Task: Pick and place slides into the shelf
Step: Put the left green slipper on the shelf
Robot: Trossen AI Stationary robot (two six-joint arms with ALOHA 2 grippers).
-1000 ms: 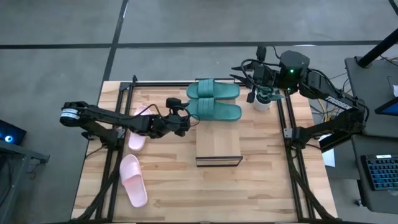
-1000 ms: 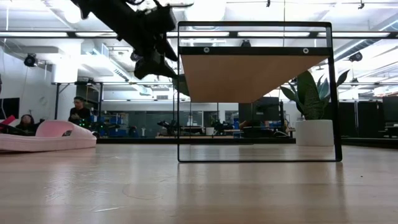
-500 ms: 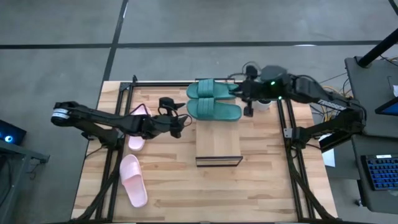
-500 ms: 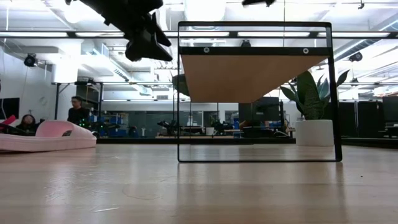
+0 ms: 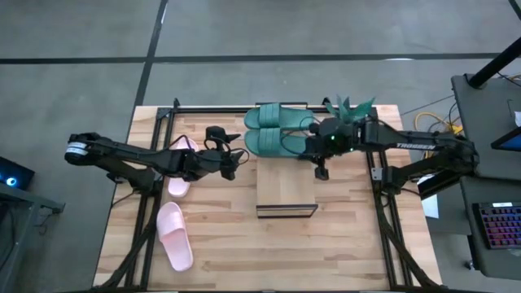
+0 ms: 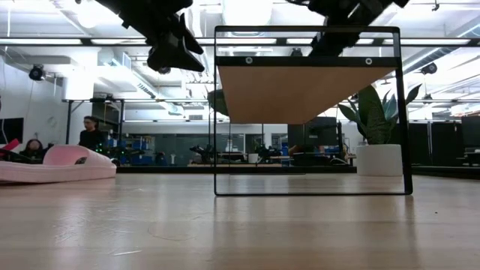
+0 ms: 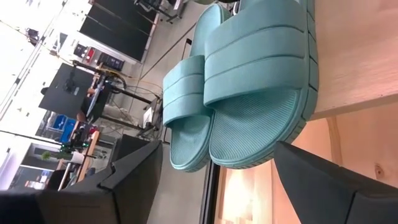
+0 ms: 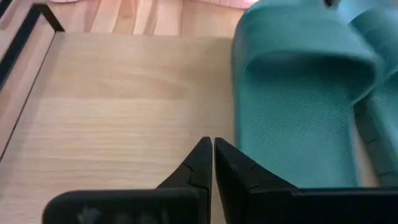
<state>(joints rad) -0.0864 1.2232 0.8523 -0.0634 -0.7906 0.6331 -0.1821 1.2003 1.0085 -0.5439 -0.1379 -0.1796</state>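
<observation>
Swinging in from the table's back right corner over the last second, the right gripper [image 5: 320, 157] now hangs above the shelf [image 5: 286, 191], just beside the heel end of the nearer teal slide [image 5: 281, 143]; the left arm has drawn back a little toward its own side.

Nearest the front edge of the table [image 5: 244, 260], one pink slide [image 5: 174, 235] lies on the wood at the left, untouched. Farther back, the second pink slide [image 5: 181, 169] lies partly under the left arm. The left gripper [image 5: 231, 161] hovers between that slide and the shelf, its fingers [image 7: 130, 186] spread wide with nothing between them, pointed at the teal pair. Level with it, the right gripper's fingers [image 8: 200, 163] are pressed together tip to tip, empty, over the bare plank top.

Toward the back, both teal slides sit side by side on the shelf's top, touching, the farther teal slide [image 5: 283, 116] at the rear end. From table height the shelf reads as a black metal frame with the plank set high, and its lower space looks empty.

My reading: half the job is done if the top counts as placed, the teal pair being up there. Both pink slides are left to fetch, and neither gripper holds one yet.
</observation>
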